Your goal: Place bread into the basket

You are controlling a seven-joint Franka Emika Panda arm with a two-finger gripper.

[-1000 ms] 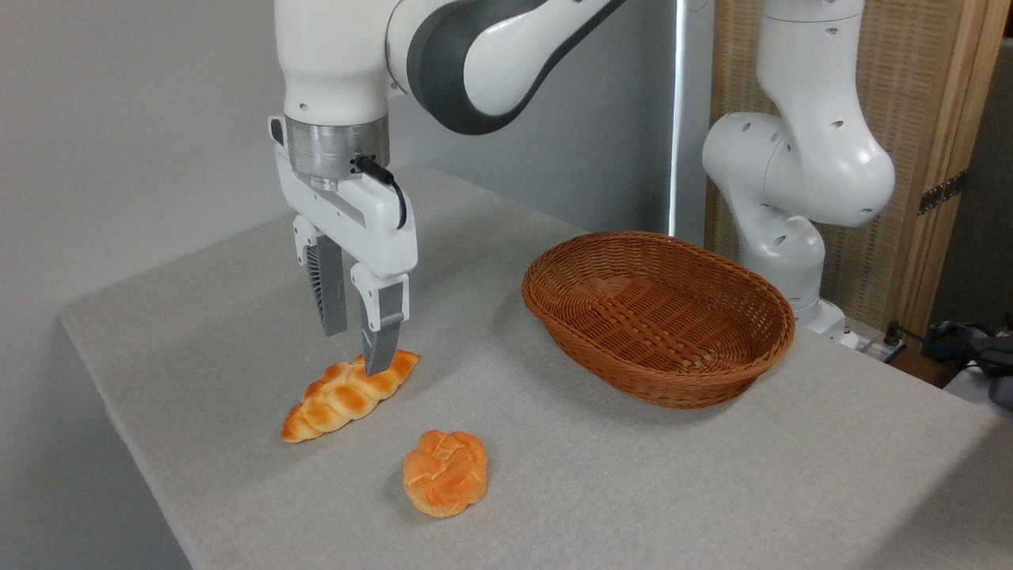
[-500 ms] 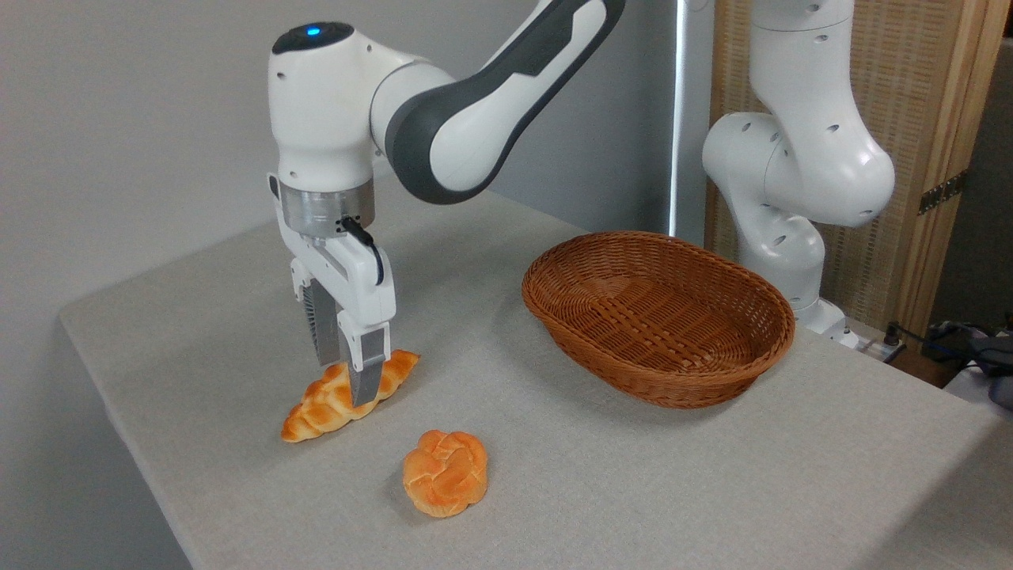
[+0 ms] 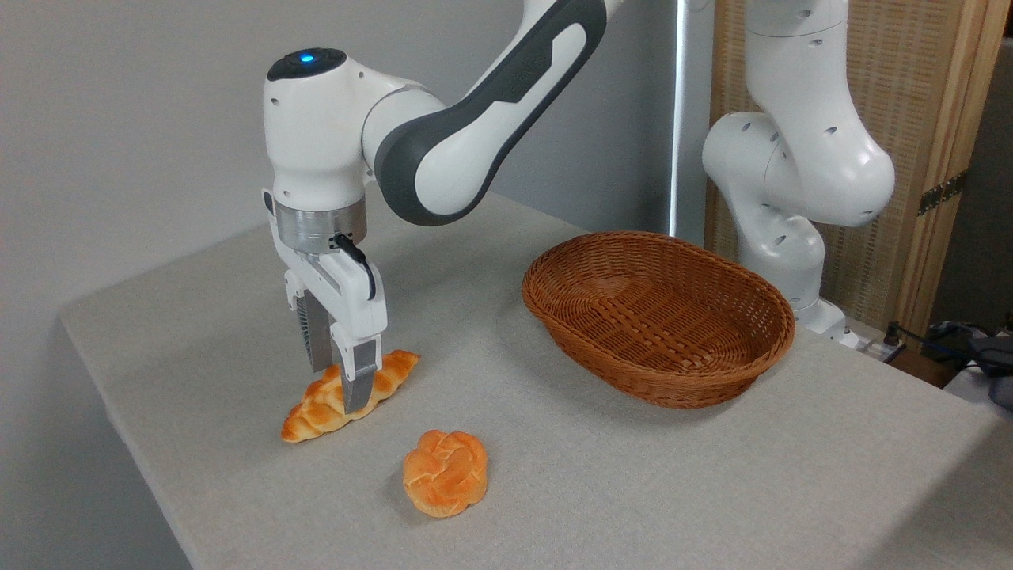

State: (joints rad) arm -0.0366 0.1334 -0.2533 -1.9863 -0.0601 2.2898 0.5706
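Straddling the bread (image 3: 316,410), the tool (image 3: 339,388) hides its middle.

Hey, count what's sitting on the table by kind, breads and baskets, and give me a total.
Breads: 2, the braided loaf and the round bun
Baskets: 1, the basket
Total: 3

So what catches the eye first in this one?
The gripper straddling the braided bread near the table's left edge, fingers either side of its middle. Then the empty wicker basket to the right, and a round knotted bun alone in front.
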